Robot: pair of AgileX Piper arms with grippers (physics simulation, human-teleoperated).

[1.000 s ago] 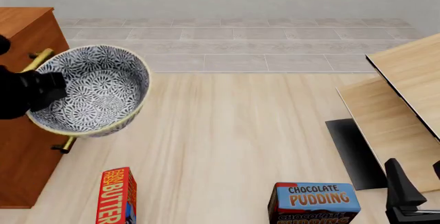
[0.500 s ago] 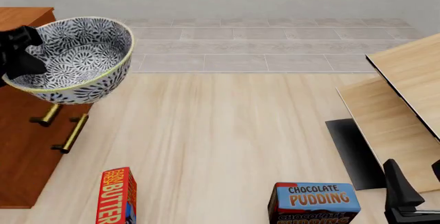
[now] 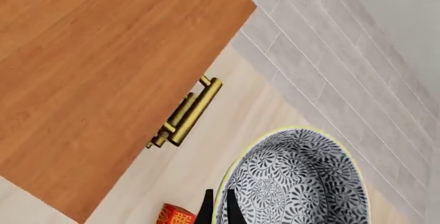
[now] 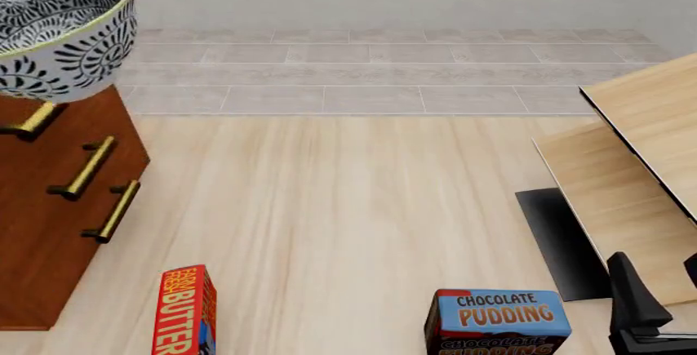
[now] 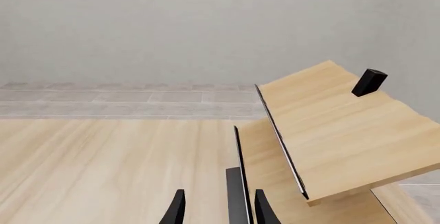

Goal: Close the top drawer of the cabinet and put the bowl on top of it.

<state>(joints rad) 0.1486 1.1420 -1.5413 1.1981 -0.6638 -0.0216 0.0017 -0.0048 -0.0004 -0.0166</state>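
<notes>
Since a second ago the bowl (image 4: pixel 60 28) has climbed from in front of the drawer handles to the upper left corner of the front view, now above the cabinet (image 4: pixel 55 208), and the black arm that showed beside it has gone out of frame. In that front view the three brass handles sit in line on the cabinet's face, so we judge the top drawer (image 4: pixel 28 122) already shut; the butter box (image 4: pixel 185 310) and the pudding box (image 4: pixel 498 322) stand on the surface near the bottom edge, untouched. The right gripper (image 4: pixel 642 322) shows only as a dark shape at the lower right. In the left wrist view the bowl hangs just past the cabinet's edge, with the flat top well to one side, and the left gripper (image 3: pixel 218 208) has its fingers pinching the rim, one either side of the wall. To do this step well we should carry the bowl fully over the top, keep it level, and lower it until it rests before letting go. The bowl's base and the cabinet top are cut off in the front view. In the right wrist view the right gripper's fingers (image 5: pixel 177 208) stand spread and hold nothing, facing the pale wooden furniture (image 5: pixel 337 131).
</notes>
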